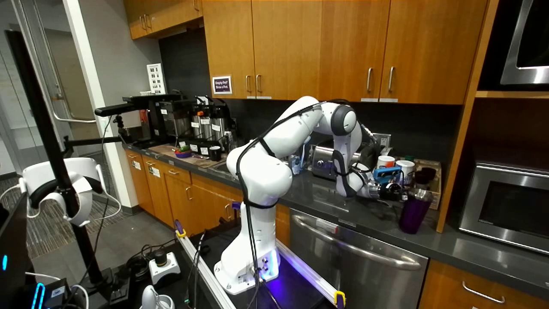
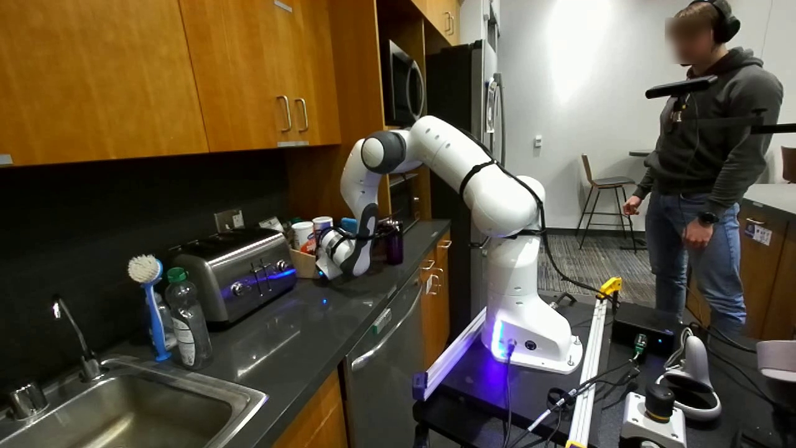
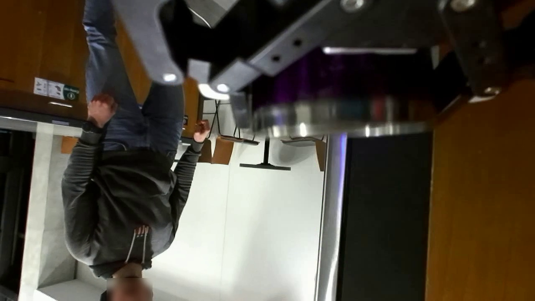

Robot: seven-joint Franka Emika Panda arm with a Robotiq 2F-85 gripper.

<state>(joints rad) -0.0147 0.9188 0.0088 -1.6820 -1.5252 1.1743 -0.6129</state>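
Observation:
A purple tumbler stands on the dark counter, close to its front edge, and looks tilted in one exterior view. My gripper reaches in sideways at the tumbler's upper part. Coming from the top of the wrist view, the spread jaws stand around the tumbler, whose shiny rim lies between them. The left finger is right beside the rim; whether it touches, I cannot tell. On the right side the contact is in shadow. An exterior view shows the tumbler partly behind the arm.
Canisters stand in a box behind the gripper. A steel toaster is beside the forearm. A wooden panel and a microwave lie past the tumbler. A person stands behind the robot's cart.

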